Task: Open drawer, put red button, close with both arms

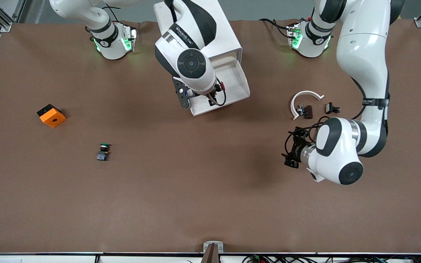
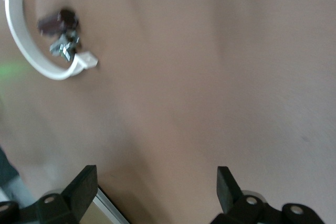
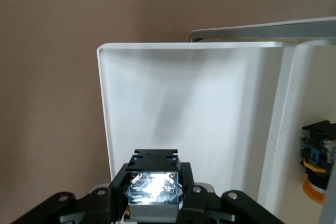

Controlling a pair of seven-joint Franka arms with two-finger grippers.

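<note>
Right gripper (image 3: 153,203) clamped on boxy blue-black red button (image 3: 153,184) over smooth white tray-like drawer (image 1: 238,82) pulled out of boxy cabinet (image 1: 225,36), left gripper (image 2: 157,192) spread wide, moving above matte brown table (image 1: 196,182), near curved white plastic arc (image 1: 303,99)

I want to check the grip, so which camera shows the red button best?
The right wrist view: the red button fills the right gripper over the drawer. The front view shows only a red speck; the left wrist view shows nothing of it.
</note>
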